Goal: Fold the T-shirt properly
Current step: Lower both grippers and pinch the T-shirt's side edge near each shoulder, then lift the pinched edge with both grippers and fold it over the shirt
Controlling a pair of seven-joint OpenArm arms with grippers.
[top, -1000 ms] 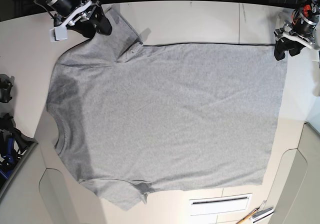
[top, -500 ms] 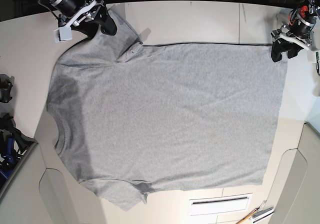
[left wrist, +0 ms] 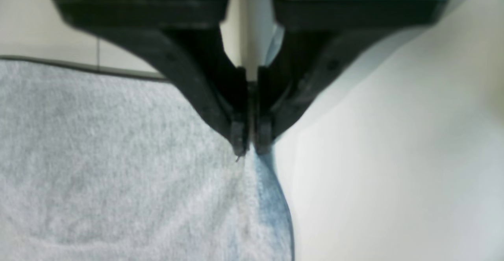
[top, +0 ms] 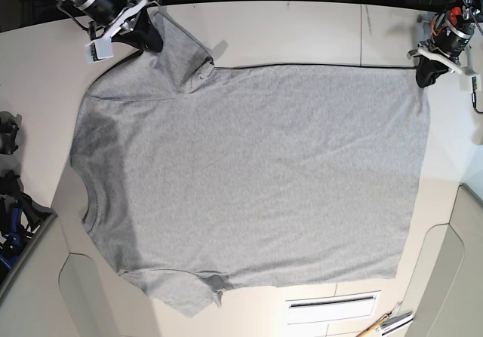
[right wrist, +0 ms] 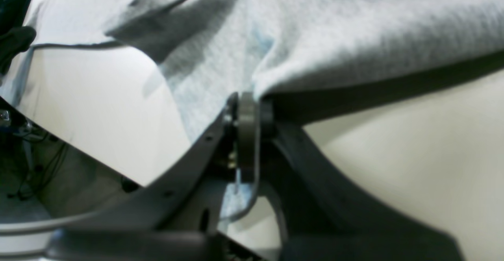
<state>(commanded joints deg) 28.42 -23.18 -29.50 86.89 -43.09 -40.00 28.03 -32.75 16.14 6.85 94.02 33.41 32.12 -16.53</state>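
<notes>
The T-shirt [top: 249, 179] is spread flat, plain grey side up, across the pale table [top: 302, 32], with its ribbed neck toward the left edge of the base view and its hem toward the right. The left gripper [left wrist: 252, 149] is seen at the far hem corner, its black jaws pressed together on the very edge of the fabric, which is drawn up into a small peak between the tips. The right gripper [right wrist: 246, 111] is clamped on the edge of the far sleeve [top: 177, 47]; the cloth is lifted there and a dark shadow is cast on the table beneath it. In the right wrist view the pinch point is blurred, so how much fabric is caught is hard to judge. The near sleeve [top: 189, 292] is left lying flat and slightly rumpled.
</notes>
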